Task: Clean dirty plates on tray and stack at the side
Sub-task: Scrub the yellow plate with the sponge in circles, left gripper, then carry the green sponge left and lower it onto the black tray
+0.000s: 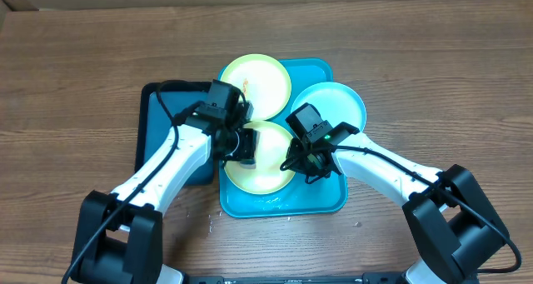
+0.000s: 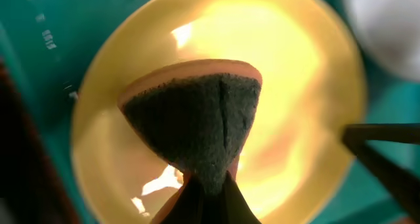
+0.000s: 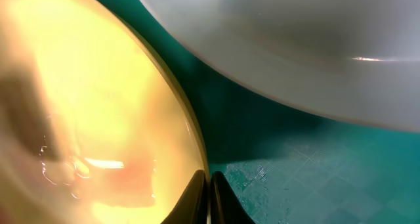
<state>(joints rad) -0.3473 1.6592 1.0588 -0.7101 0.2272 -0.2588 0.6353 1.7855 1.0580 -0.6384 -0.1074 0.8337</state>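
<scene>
Left gripper (image 2: 209, 188): your left tool was closed tight, pinching a sponge (image 2: 197, 115) at its narrow lower end; the dark scouring face fanned out above the fingers, with an orange edge along its top.
Sponge position: it hung over the bowl of the front yellow plate (image 1: 265, 171); whether it touched the surface could not be told.
Right gripper (image 3: 209, 191): your right tool was drawn narrow, with its fingers nearly together on the right-hand rim of the front yellow plate, where the rim ran in between them.
Front yellow plate: it lay in the near half of the teal tray (image 1: 321, 202).
Rear yellow plate (image 1: 258, 80): it sat at the tray's far left corner, overhanging the rim, with a small orange mark near its centre.
Blue plate (image 1: 337, 105): it sat at the tray's far right corner, partly over the edge.
Dark tray (image 1: 162, 126): it lay just left of the teal tray, under your left arm.
Table (image 1: 83, 67): brown wood grain, carrying both trays.
</scene>
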